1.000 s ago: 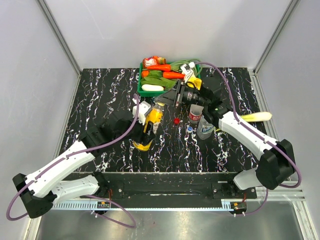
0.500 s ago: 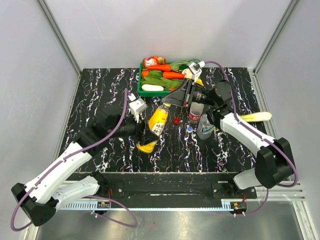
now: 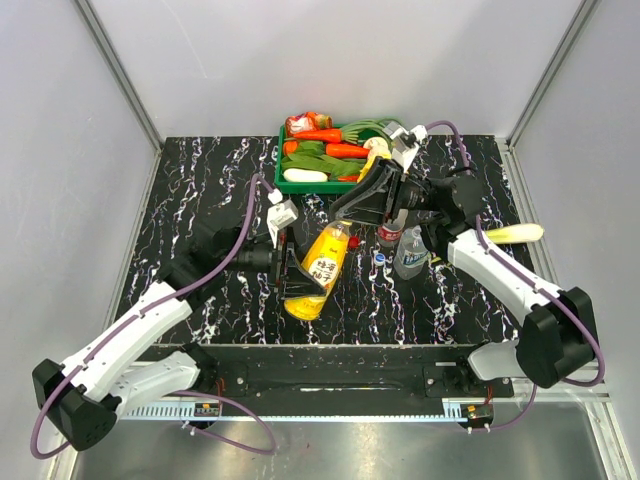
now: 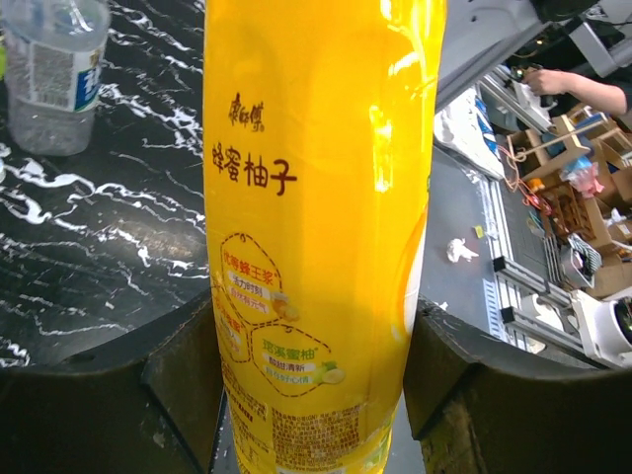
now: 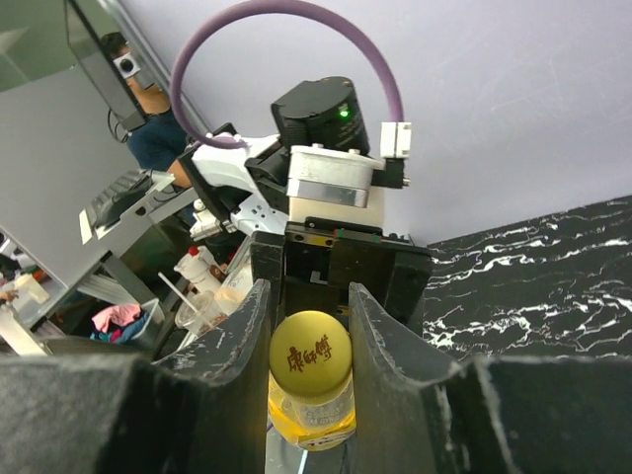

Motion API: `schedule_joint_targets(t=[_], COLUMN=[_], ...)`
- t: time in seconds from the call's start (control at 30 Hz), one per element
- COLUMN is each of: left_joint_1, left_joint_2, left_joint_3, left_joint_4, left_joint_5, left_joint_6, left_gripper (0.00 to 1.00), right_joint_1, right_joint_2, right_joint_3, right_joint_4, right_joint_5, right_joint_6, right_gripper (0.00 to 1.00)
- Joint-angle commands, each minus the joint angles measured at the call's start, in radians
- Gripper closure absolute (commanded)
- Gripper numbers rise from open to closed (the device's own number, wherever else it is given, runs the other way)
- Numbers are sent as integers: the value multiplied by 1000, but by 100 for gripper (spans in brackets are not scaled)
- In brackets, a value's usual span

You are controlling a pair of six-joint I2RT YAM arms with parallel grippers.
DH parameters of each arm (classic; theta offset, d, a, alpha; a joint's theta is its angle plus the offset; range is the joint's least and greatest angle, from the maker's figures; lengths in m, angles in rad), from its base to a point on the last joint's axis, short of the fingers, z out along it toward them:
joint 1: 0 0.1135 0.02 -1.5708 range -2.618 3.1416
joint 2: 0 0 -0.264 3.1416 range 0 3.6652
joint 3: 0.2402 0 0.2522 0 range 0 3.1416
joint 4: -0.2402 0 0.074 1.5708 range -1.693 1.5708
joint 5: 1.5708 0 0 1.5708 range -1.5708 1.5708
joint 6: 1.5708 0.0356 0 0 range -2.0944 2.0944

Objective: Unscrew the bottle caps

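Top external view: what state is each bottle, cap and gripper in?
yellow bottle: tilted, capped.
yellow cap: screwed on.
left gripper: shut on yellow bottle.
right gripper: shut on yellow cap.
red-label bottle: upright.
blue-label bottle: upright.
blue cap: off, on table.

I work in a robotics lab, inside a boxed-in test cell. My black, white-veined table (image 3: 200, 190) is walled on three sides by plain pale panels (image 3: 330, 60), held in aluminium posts (image 3: 118, 75) that rise from the table's far corners. Along the table's near edge lies a strip of bare metal (image 3: 330, 445). Beyond the table, my wrist cameras catch a cluttered workbench (image 4: 568, 212) of boxes and parts, someone's forearm (image 4: 583, 89), and a person in blue (image 5: 158, 138).
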Motion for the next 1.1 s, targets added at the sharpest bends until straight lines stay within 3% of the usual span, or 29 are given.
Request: schedule_joint_targets(t=[0.0, 0.1, 0.27, 0.37, 0.53, 0.77, 1.07], left_joint_1=[3, 3, 3, 3, -3, -83, -215], left_joint_2=[11, 17, 6, -6, -18, 8, 124], left_joint_3=[30, 36, 70, 88, 99, 131, 188], left_joint_4=[179, 134, -10, -97, -180, -239, -309], left_joint_5=[97, 69, -70, -182, -323, -573, -967], left_joint_6=[-36, -14, 59, 105, 158, 175, 147], left_gripper=[76, 66, 24, 1, 1, 1, 1], right_joint_1=[9, 10, 8, 8, 7, 7, 9], right_joint_2=[-20, -18, -41, -69, -103, -92, -113], right_joint_3=[-7, -6, 19, 48, 132, 180, 192], right_joint_4=[148, 136, -89, -357, -681, -865, -979], right_joint_5=[-99, -81, -14, 72, 221, 379, 568], right_joint_6=[28, 35, -54, -172, -304, -301, -295], right_gripper=[100, 100, 100, 100, 100, 100, 100])
